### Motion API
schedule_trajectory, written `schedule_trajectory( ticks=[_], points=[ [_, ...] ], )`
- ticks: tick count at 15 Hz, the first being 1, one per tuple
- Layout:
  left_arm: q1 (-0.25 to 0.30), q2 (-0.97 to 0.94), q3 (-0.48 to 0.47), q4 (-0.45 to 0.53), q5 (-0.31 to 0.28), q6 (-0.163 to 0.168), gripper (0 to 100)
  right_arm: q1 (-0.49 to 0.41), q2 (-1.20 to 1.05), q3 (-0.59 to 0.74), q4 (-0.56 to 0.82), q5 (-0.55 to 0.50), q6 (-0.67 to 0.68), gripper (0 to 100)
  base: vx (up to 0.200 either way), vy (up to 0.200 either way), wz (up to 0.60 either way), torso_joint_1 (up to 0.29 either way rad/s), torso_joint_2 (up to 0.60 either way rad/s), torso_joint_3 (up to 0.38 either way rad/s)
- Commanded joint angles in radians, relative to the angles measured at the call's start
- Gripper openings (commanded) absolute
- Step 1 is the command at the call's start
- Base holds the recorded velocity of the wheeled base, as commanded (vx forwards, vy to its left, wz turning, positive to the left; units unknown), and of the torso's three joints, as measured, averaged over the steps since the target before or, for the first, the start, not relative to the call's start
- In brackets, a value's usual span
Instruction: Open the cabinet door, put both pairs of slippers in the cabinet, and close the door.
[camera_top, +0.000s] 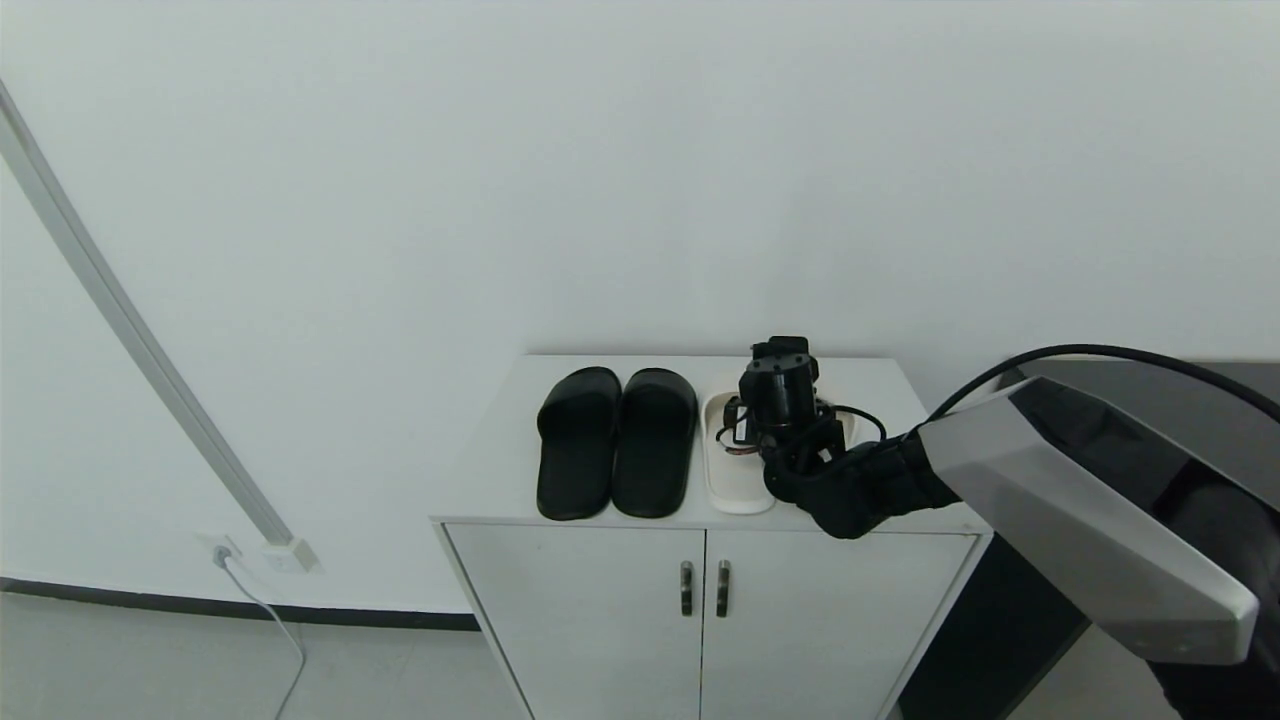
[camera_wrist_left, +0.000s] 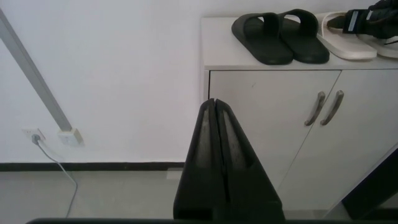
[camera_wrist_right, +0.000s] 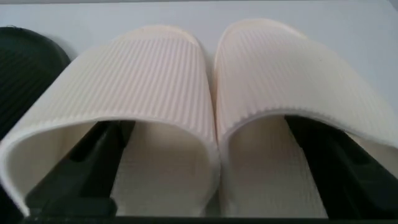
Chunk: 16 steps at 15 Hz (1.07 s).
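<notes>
Two pairs of slippers sit side by side on top of the low white two-door cabinet (camera_top: 480, 480), toes toward the wall: the black rubber slide slippers (camera_top: 615, 443) on the robot's left and the cream ribbed slide slippers (camera_wrist_right: 205, 93) just beside them on the right. Both cabinet doors are shut, and their two dark metal handles (camera_top: 704, 588) stand upright at the centre seam.

The right arm (camera_top: 1000, 470) comes in from the robot's right at cabinet-top height, its wrist bent down over the cream pair. The right gripper (camera_wrist_right: 208, 127) is spread wide, with one black finger (camera_wrist_right: 81, 174) pushed under the strap of one cream slipper and the other finger under the strap of its mate. The two slippers lie between the fingers, touching each other along their inner edges, and the fingers are not pinched together on anything.

The left gripper (camera_wrist_left: 214, 109) hangs low in front of the cabinet, well apart from it and to its left side. Its two fingers are pressed flat together with nothing between them, pointing toward the wall beside the cabinet.
</notes>
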Motion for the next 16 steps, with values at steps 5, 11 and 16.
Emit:
schedule_trajectory(
  ticks=[5, 11, 16],
  points=[
    [0.001, 0.001, 0.000, 0.000, 0.002, 0.000, 0, -0.002, -0.004, -0.017, -0.002, -0.005, -0.001, 0, 0.000, 0.000, 0.00, 0.000, 0.00, 0.000],
    [0.001, 0.001, 0.000, 0.000, 0.002, -0.003, 0, 0.050, -0.278, 0.248, -0.034, -0.003, -0.017, 0, 0.000, 0.000, 0.00, 0.000, 0.00, 0.000],
    [0.001, 0.001, 0.000, 0.000, 0.002, -0.001, 0, 0.133, -0.623, 0.813, -0.197, 0.184, -0.036, 0, 0.000, 0.000, 0.00, 0.000, 0.00, 0.000]
  ],
)
